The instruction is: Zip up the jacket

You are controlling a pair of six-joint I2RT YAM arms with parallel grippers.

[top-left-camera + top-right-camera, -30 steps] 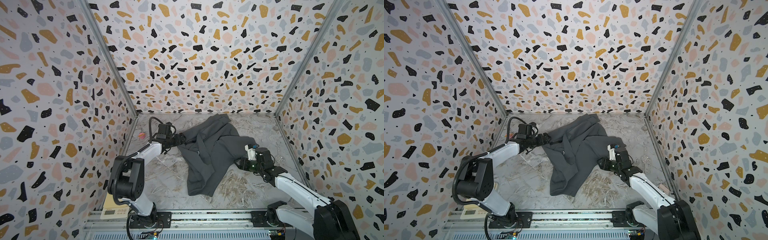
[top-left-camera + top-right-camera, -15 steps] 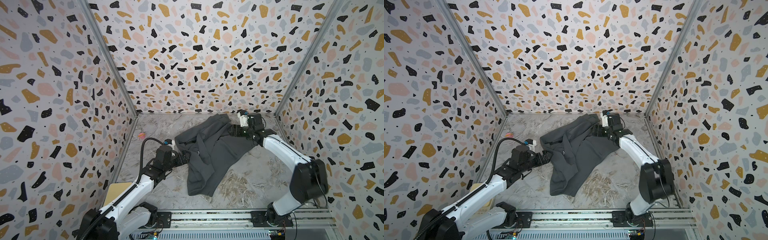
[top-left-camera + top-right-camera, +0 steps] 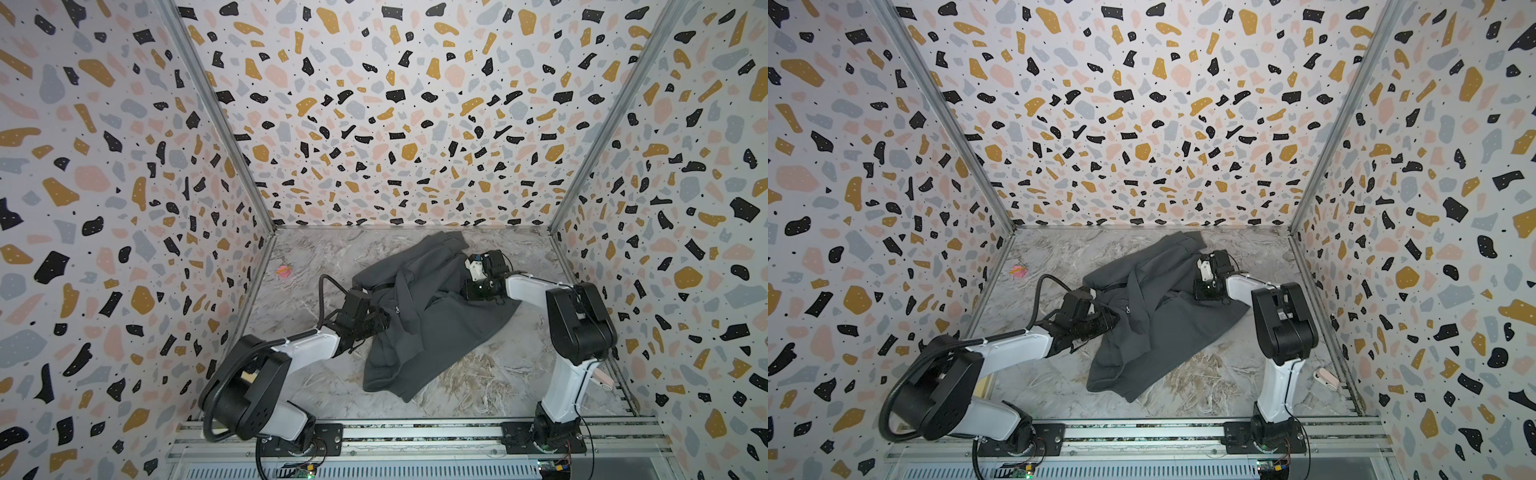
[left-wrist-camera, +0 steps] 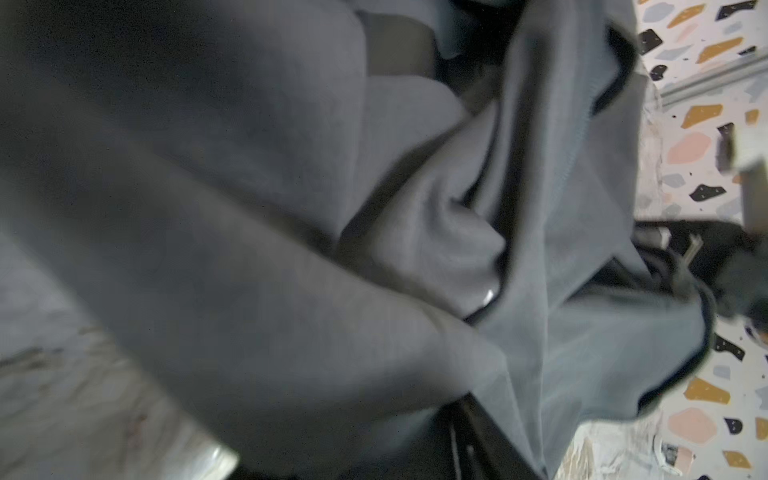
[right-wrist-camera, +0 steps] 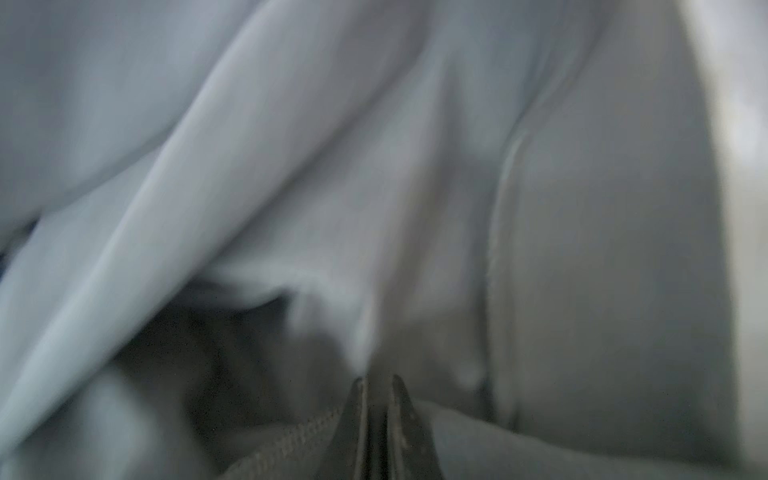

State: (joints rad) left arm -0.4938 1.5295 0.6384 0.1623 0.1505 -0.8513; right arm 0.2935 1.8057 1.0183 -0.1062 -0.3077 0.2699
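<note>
The marbled grey table (image 3: 316, 374) carries the jacket (image 3: 432, 316), which lies crumpled across its middle. One end of it reaches almost to the far edge, and a folded corner points toward the near edge. It is dark grey, with a black trim strip along its upper left side and a small white logo (image 3: 397, 309) on the chest.

The left pincer (image 3: 380, 324) lies low at the jacket's left border, against the cloth. Its wrist view shows blurred grey folds and black edging, with the speckled wall and some of the table beyond, and its jaws are about half open.

The right pincer (image 3: 467, 289) rests on the part of the jacket nearer the far right corner. In its wrist view the two dark fingertips (image 5: 358, 395) stand almost together, and a ridge of the jacket's cloth appears pinched in the narrow gap.

A small pink scrap (image 3: 283, 271) lies near the table's left edge, well apart from the jacket. A pale pink object (image 3: 601, 380) sits by the right edge.
</note>
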